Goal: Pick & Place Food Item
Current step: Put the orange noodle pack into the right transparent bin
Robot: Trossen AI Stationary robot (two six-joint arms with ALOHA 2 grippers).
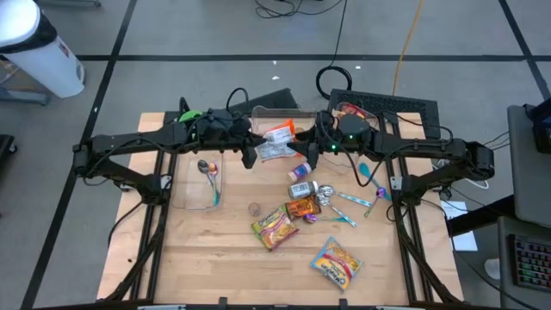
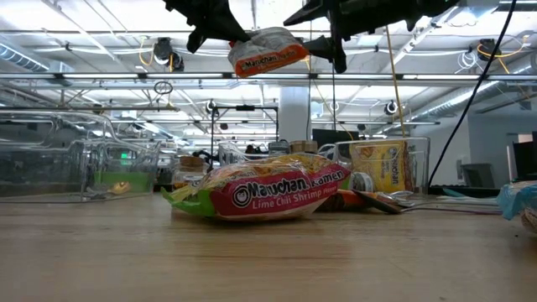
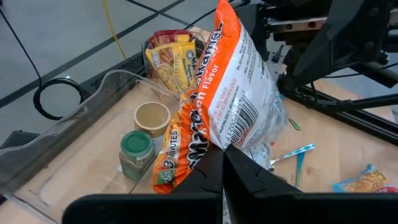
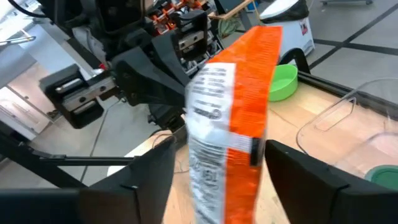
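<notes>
An orange-and-white ramen packet (image 1: 277,139) hangs high over the table's far middle, between my two grippers; the low view shows the packet (image 2: 268,50) well above the tabletop. My left gripper (image 1: 251,148) is shut on the packet's left end. My right gripper (image 1: 312,148) faces it from the right. In the right wrist view this gripper (image 4: 217,180) stands open, with one finger on either side of the packet's other end (image 4: 233,124). My left gripper pinches the packet's end seam (image 3: 219,142) between its two shut fingers (image 3: 249,177). They come from the table's left, slanting a little downward. The packet reaches out beyond the fingertips, lifted clear of the table. My right gripper: one finger (image 4: 292,168) stands close beside the packet's orange edge; whether it touches, I cannot tell.
A clear bin (image 3: 74,124) at the far edge holds a green-lidded jar (image 3: 135,149) and a cup (image 3: 152,115); another clear bin to its right holds a yellow noodle pack (image 3: 171,59). A clear tray with a spoon (image 1: 207,176) lies left. More packets (image 1: 274,226), (image 1: 336,263) and small items (image 1: 303,185) lie below and nearer.
</notes>
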